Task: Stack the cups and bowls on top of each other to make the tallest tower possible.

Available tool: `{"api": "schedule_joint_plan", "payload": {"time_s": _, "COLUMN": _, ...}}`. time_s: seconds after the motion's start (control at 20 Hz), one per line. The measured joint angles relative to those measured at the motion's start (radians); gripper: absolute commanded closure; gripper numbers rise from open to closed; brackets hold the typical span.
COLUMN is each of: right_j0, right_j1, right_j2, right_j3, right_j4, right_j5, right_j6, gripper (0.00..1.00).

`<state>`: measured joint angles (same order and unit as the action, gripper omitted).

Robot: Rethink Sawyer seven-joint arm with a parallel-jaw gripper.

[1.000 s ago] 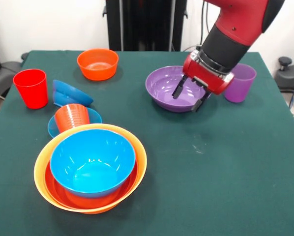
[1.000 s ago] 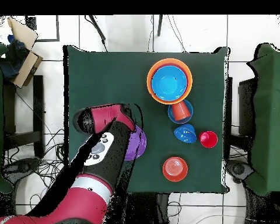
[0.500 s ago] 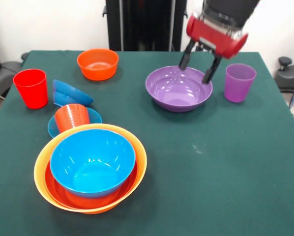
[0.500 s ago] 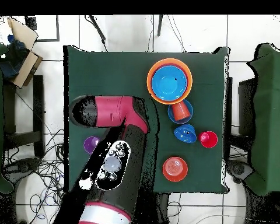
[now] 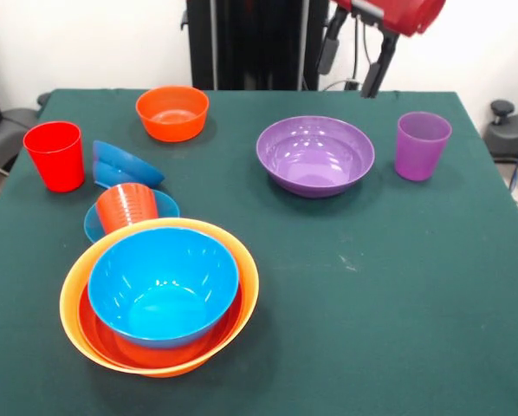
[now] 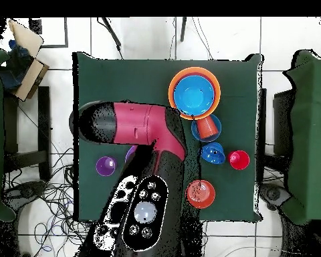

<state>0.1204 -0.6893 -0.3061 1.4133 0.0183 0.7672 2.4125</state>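
We've got the gripper up high, fingers spread and empty. The purple bowl sits below it, the purple cup just off beside.

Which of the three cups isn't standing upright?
The orange-red cup: it lies tipped in a small blue bowl, while the red cup and purple cup stand upright.

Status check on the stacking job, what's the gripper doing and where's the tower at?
Gripper open, empty, high above the table. Tower: yellow-orange bowl holding red-orange and light blue bowls. Purple bowl and purple cup loose, unobstructed.
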Motion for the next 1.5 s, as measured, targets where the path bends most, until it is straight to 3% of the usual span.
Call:
{"api": "schedule_joint_plan", "payload": {"time_s": 0.3, "right_j0": -0.063, "right_j1": -0.049, "right_j2": 0.065, "right_j3": 0.048, "right_j4": -0.001, "right_j5": -0.037, "right_j6": 0.000, "gripper": 0.00}}
{"api": "schedule_joint_plan", "payload": {"time_s": 0.55, "right_j0": -0.131, "right_j1": -0.077, "right_j2": 0.120, "right_j3": 0.130, "right_j4": -0.024, "right_j5": -0.124, "right_j6": 0.000, "gripper": 0.00}}
{"api": "schedule_joint_plan", "payload": {"time_s": 1.0, "right_j0": -0.246, "right_j1": -0.114, "right_j2": 0.182, "right_j3": 0.271, "right_j4": -0.141, "right_j5": -0.206, "right_j6": 0.000, "gripper": 0.00}}
{"api": "schedule_joint_plan", "payload": {"time_s": 1.5, "right_j0": -0.326, "right_j1": -0.138, "right_j2": 0.240, "right_j3": 0.323, "right_j4": -0.230, "right_j5": -0.206, "right_j6": 0.000, "gripper": 0.00}}
